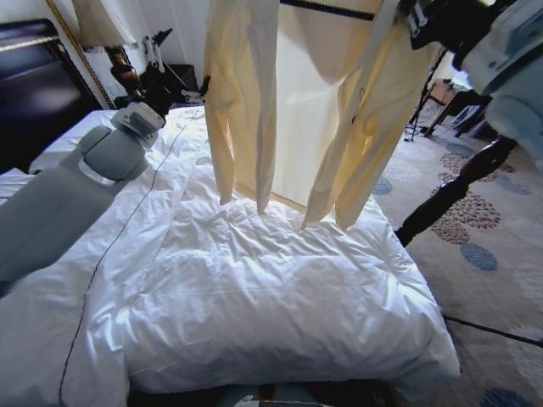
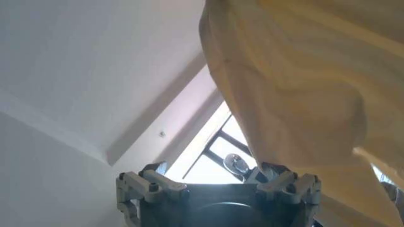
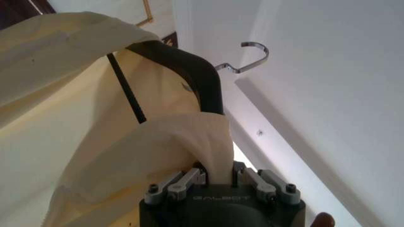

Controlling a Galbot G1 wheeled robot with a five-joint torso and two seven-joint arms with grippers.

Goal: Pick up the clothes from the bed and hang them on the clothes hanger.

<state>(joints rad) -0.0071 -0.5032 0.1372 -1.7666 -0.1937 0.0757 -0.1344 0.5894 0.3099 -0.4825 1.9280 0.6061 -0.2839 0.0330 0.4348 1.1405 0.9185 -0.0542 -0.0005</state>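
The clothes [image 1: 339, 102], a pale cream-yellow top, hang in the air above the bed [image 1: 254, 280], both sleeves dangling. They are draped on the clothes hanger, whose black bar [image 1: 327, 7] shows at the top. In the right wrist view the hanger's black arm [image 3: 196, 71] and metal hook [image 3: 252, 54] rise from my right gripper [image 3: 218, 172], which is shut on the arm with cloth [image 3: 94, 142] folded over it. That gripper [image 1: 420, 25] is at the top right. My left gripper [image 1: 191, 89] stands open beside the top's left edge, the fabric [image 2: 303, 94] brushing one finger [image 2: 277, 175].
A dark twisted bed post [image 1: 450, 191] stands to the right of the bed, over a patterned rug [image 1: 492, 246]. A dark headboard [image 1: 34, 85] and a lamp [image 1: 102, 21] are at the far left. A thin black cable [image 1: 110, 246] lies across the duvet.
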